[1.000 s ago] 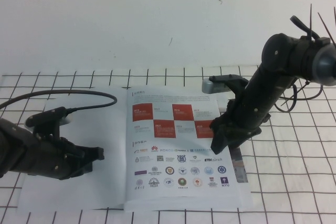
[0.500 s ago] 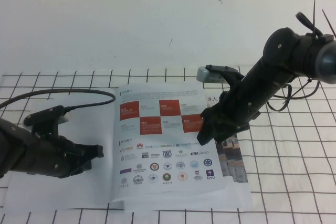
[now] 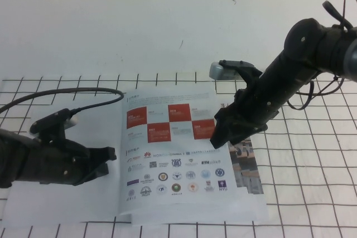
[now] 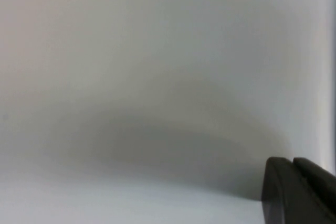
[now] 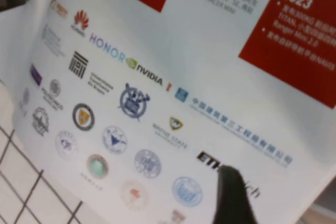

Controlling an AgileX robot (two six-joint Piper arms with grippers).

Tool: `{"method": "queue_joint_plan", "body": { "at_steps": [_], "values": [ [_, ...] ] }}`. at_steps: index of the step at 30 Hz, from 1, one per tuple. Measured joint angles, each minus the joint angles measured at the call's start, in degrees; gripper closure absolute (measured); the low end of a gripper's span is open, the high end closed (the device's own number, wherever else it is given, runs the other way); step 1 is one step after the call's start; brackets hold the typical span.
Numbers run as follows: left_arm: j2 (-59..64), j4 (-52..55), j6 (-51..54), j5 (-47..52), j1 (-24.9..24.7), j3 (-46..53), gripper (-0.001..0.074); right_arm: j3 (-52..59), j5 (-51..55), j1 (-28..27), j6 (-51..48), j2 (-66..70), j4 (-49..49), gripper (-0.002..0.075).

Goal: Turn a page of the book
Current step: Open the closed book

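Observation:
The book (image 3: pixel 189 211) lies open on the gridded table. The page (image 3: pixel 173 149), with its red-and-white checker above rows of logos, is lifted at its right edge. My right gripper (image 3: pixel 219 134) is shut on that edge and holds it above the book. In the right wrist view one dark finger (image 5: pixel 233 198) lies over the page (image 5: pixel 157 77). A sheet with photos (image 3: pixel 249 168) shows beneath. My left gripper (image 3: pixel 107 159) is shut and rests on the blank white left sheet (image 3: pixel 61 204). Its fingers (image 4: pixel 302 192) show over plain white paper.
A white cloth with a black grid (image 3: pixel 312 176) covers the table. A black cable (image 3: pixel 67 97) arcs from the left arm along the book's far left edge. A white wall (image 3: pixel 139 20) stands behind.
My right gripper has moved left and up a little with the page's right edge. The page has shifted left, baring more of the photo sheet. My left gripper has crept slightly right.

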Motion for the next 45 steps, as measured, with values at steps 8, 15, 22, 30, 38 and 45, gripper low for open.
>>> {"method": "queue_joint_plan", "body": {
  "at_steps": [8,15,22,30,38,45],
  "values": [
    [0.0,-10.1,9.9,2.4,0.0,0.0,0.0737,0.0,-2.0,0.0,3.9,0.8,-5.6,0.0312],
    [0.0,-11.0,11.3,-0.4,0.0,0.0,0.0737,0.0,-3.9,0.0,4.8,3.7,-5.2,0.0312],
    [0.0,-11.1,11.7,-0.8,0.0,0.0,0.0737,-0.1,-4.4,-0.1,4.8,5.3,-2.4,0.0312],
    [0.0,-11.1,12.7,-1.6,0.0,0.0,0.0737,-0.1,-4.5,-0.1,4.4,5.5,0.3,0.0312],
    [0.0,-11.6,12.9,-1.7,0.0,0.0,0.0737,0.0,-4.3,0.1,4.4,3.2,0.9,0.0312],
    [0.9,-16.1,17.2,-1.1,0.0,0.0,0.0737,0.0,-4.5,1.2,4.4,3.5,0.9,0.0312]
  ]
}}
